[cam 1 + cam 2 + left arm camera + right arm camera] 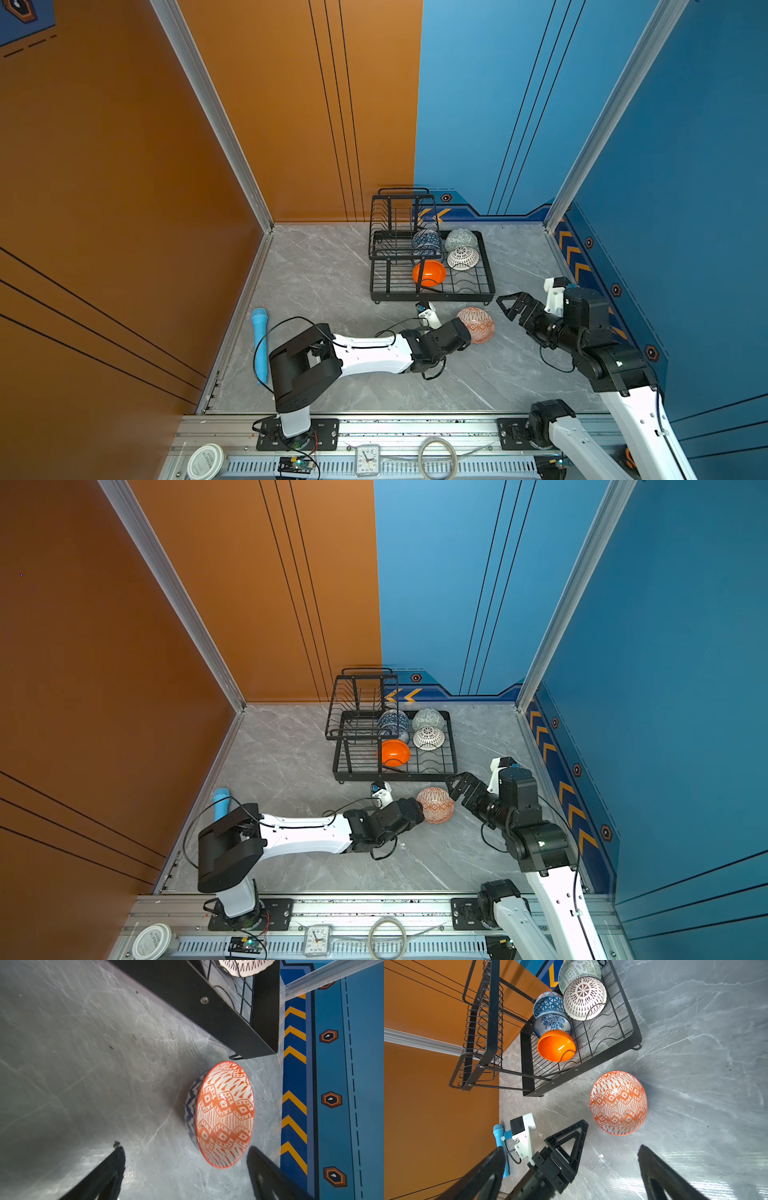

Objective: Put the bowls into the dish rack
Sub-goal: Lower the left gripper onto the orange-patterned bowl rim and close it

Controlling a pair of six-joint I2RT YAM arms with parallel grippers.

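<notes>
The orange-white diamond bowl (pixel 476 325) (pixel 435 805) (pixel 225 1113) (pixel 618 1103) lies on the grey table just in front of the dish rack (pixel 432 293) (pixel 395 776) (pixel 583 1068). My left gripper (pixel 464 332) (pixel 187 1155) is open, and the bowl's near rim sits between its fingertips, close to one finger. My right gripper (pixel 503 307) (pixel 572 1149) is open with nothing in it, to the right of that bowl. In the rack's base tray sit the orange bowl (pixel 556 1045), floral bowl (pixel 552 1023), blue geometric bowl (pixel 549 1003), lattice bowl (pixel 584 998) and green bowl (pixel 578 970).
A light-blue cylinder (pixel 259 345) (pixel 220 802) lies along the table's left edge by the orange wall. The blue wall with chevrons (pixel 295 1084) runs close on the right. On the front rail stand a clock (pixel 368 459), a tape ring (pixel 437 459) and a lid (pixel 205 461).
</notes>
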